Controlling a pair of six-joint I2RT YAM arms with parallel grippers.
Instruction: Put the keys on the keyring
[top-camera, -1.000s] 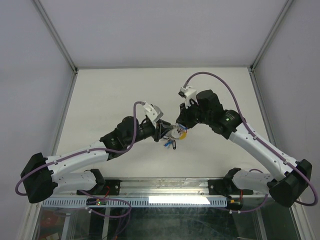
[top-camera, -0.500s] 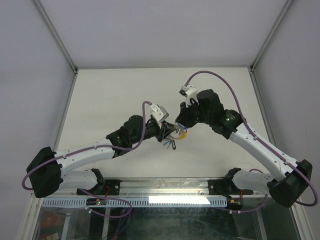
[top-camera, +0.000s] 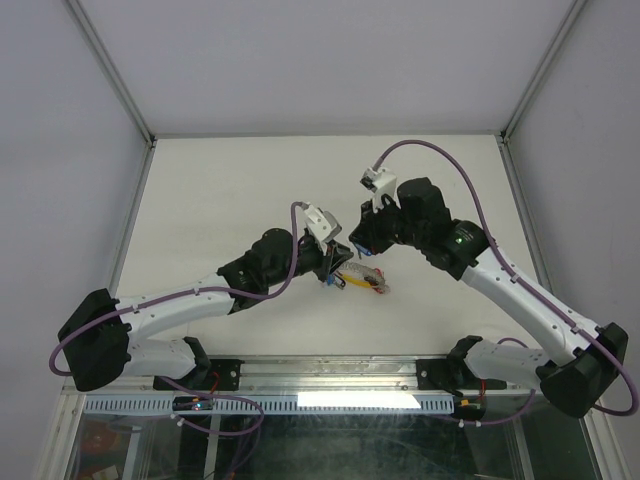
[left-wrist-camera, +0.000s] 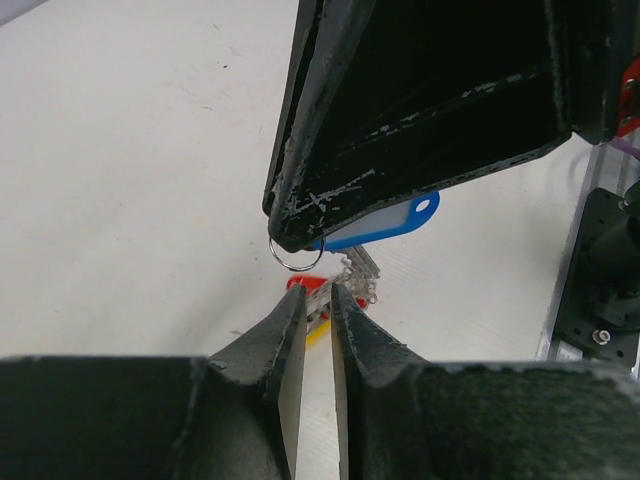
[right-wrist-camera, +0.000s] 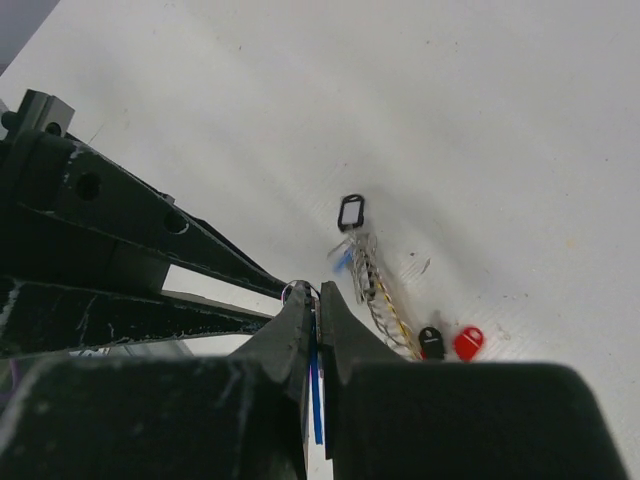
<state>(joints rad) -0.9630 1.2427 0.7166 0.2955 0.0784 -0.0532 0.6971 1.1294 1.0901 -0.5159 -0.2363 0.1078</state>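
My right tool (right-wrist-camera: 315, 318) is closed on a blue tag (left-wrist-camera: 385, 222), flat between the two fingers. A small thin wire ring (left-wrist-camera: 295, 258) hangs at the tip of this tool, near the middle of the left wrist view. My left tool (left-wrist-camera: 318, 300) comes from the lower edge of that view. Its fingers are almost together, with only a thin slit between them, and the tips are just under the small ring. I cannot tell if they pinch anything.

The keyring (right-wrist-camera: 368, 280) lies on the white desk (right-wrist-camera: 480, 120), just right of the centre in the right wrist view. It looks like a stretched silver coil. The keys are around it: a black tag (right-wrist-camera: 431, 341) and a red tag (right-wrist-camera: 467, 343) at its lower end, and a black-framed tag (right-wrist-camera: 352, 212) at its upper end. Any writing on the tags is too small to read.
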